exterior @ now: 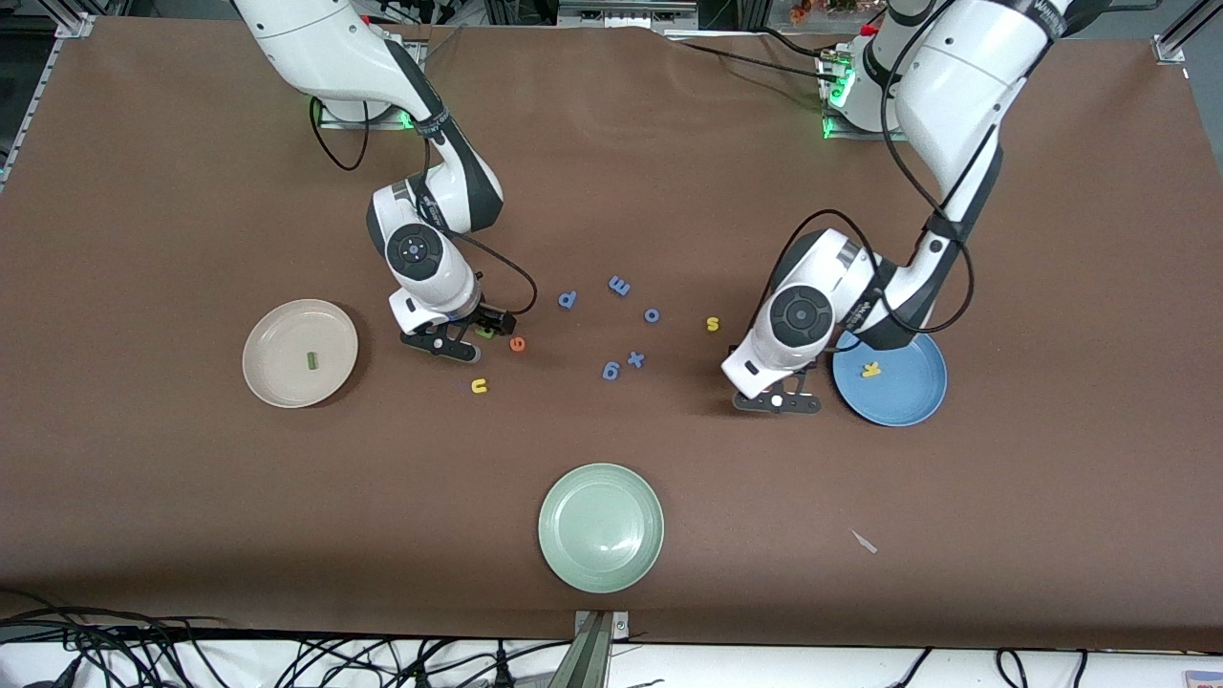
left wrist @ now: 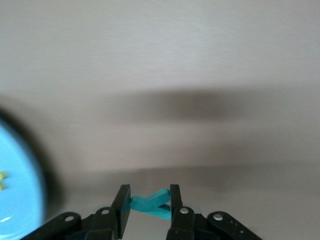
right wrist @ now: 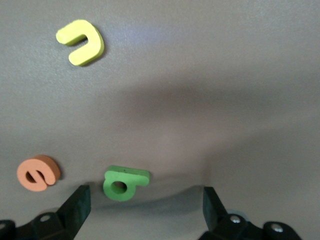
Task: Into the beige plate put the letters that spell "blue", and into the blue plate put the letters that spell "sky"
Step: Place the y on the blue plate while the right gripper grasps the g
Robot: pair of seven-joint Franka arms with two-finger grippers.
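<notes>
A: Left gripper [left wrist: 150,205]?
B: Pinched on the teal y [left wrist: 150,204], low by the table, just beside the blue plate [exterior: 917,401]. Yellow k [exterior: 870,370] lies in that plate; yellow s [exterior: 712,324] on the table, toward the middle.

A: Right gripper [right wrist: 145,207]?
B: Jaws wide, down over the green b [right wrist: 124,182], nothing held. Orange e [exterior: 517,344] just beside it, yellow u [exterior: 479,385] nearer the front camera.

A: Beige plate [exterior: 277,382]?
B: Toward the right arm's end, dark green l [exterior: 311,360] inside.
</notes>
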